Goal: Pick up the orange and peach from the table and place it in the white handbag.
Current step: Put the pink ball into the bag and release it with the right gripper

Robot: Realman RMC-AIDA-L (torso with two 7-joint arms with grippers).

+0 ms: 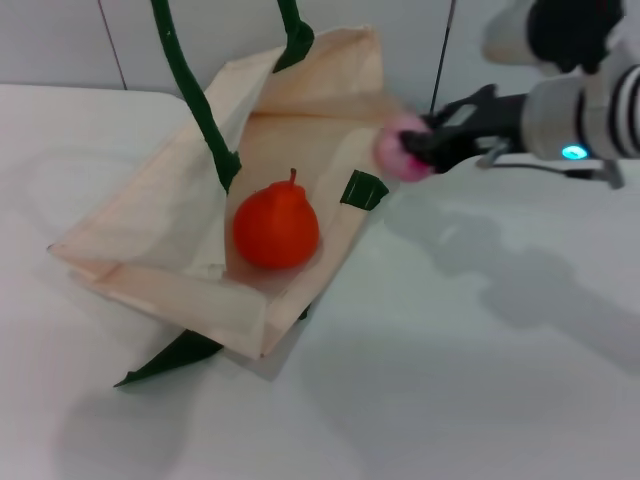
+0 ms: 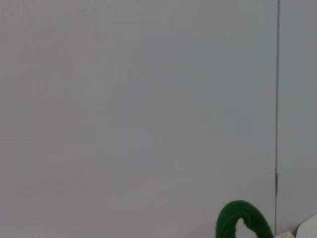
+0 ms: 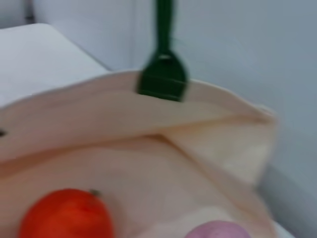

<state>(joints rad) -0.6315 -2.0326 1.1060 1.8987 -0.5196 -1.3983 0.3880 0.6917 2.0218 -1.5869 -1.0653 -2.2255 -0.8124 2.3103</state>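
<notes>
The white handbag (image 1: pixel 170 250) lies on the table with its mouth held open, its green handles pulled up out of the top of the head view. The orange (image 1: pixel 276 227) rests inside the bag; it also shows in the right wrist view (image 3: pixel 67 214). My right gripper (image 1: pixel 418 147) is shut on the pale pink peach (image 1: pixel 397 148) and holds it in the air just past the bag's right rim. The peach's top shows in the right wrist view (image 3: pixel 218 230) before the bag's opening (image 3: pixel 148 163). My left gripper is out of view; the left wrist view shows only a green handle loop (image 2: pixel 242 218).
The white table (image 1: pixel 480 380) spreads around the bag. A grey wall (image 1: pixel 60 40) stands close behind it. A loose green strap end (image 1: pixel 170 358) lies by the bag's near corner.
</notes>
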